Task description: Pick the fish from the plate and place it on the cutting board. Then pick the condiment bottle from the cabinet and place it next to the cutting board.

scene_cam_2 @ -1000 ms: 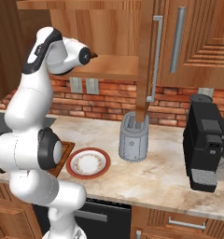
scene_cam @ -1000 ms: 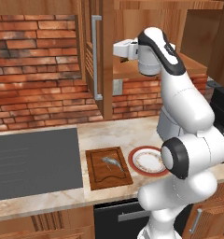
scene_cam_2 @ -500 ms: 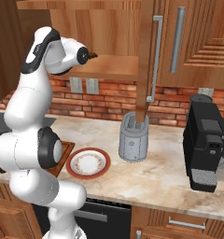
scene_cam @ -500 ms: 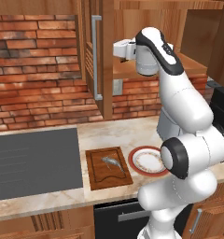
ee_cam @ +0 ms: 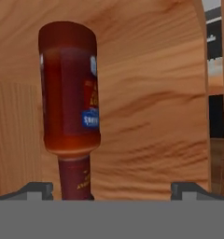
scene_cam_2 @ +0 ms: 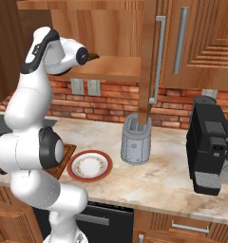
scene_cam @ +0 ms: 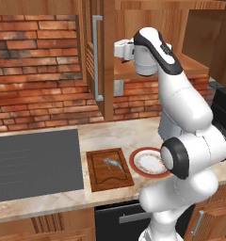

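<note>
1. In the hand view, jaws spread wide and released, tips low at left and right of the frame; condiment bottle (ee_cam: pixel 69 102) close ahead, left of centre, shown cap-downward because of the hand's roll, not yet between the tips.
2. In the left base view, fish (scene_cam: pixel 114 164) lying on the cutting board (scene_cam: pixel 109 169) at lower centre, plate (scene_cam: pixel 148 162) bare just right of it on the table (scene_cam: pixel 119 134); first half of the task judged done.
3. Gripper (scene_cam: pixel 122 49) now further left in the frame than half a second ago, deeper into the open cabinet (scene_cam: pixel 108 61) at upper centre.
4. Meaning: reach for the bottle under way; likely next, shifting sideways to centre the bottle, then closing.
</note>
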Tool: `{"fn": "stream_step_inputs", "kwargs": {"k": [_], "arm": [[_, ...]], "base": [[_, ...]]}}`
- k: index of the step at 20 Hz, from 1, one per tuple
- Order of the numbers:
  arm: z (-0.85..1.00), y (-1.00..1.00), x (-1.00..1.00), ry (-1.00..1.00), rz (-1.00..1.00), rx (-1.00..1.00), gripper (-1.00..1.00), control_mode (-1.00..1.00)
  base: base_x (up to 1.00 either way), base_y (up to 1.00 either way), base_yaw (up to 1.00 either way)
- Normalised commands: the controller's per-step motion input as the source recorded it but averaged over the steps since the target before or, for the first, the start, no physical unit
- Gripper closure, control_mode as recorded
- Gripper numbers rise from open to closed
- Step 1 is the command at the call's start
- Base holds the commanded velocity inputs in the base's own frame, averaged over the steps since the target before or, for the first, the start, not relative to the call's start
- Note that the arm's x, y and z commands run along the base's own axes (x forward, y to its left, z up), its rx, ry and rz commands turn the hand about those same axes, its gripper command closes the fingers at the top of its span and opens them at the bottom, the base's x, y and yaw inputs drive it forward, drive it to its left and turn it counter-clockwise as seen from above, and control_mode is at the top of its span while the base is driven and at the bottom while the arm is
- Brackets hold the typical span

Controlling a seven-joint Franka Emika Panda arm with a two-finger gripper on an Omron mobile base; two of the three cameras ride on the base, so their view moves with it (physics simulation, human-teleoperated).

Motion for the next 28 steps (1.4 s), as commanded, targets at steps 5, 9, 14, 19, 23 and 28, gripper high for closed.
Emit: {"fn": "stream_step_inputs", "kwargs": {"k": [5,9,14,19,23,28], "arm": [[0.00,0.05,0.10,0.00,0.00,0.00,-1.00,-1.00],[0.00,0.02,0.12,0.00,0.00,0.00,-1.00,-1.00],[0.00,0.00,0.13,0.00,0.00,0.00,-1.00,-1.00],[0.00,0.01,0.09,0.00,0.00,0.00,-1.00,-1.00],[0.00,0.04,0.07,0.00,0.00,0.00,-1.00,-1.00],[0.00,0.07,0.05,0.00,0.00,0.00,-1.00,-1.00]], "base": [[0.00,0.00,0.00],[0.00,0.00,0.00],[0.00,0.00,0.00],[0.00,0.00,0.00],[0.00,0.00,0.00],[0.00,0.00,0.00]]}}
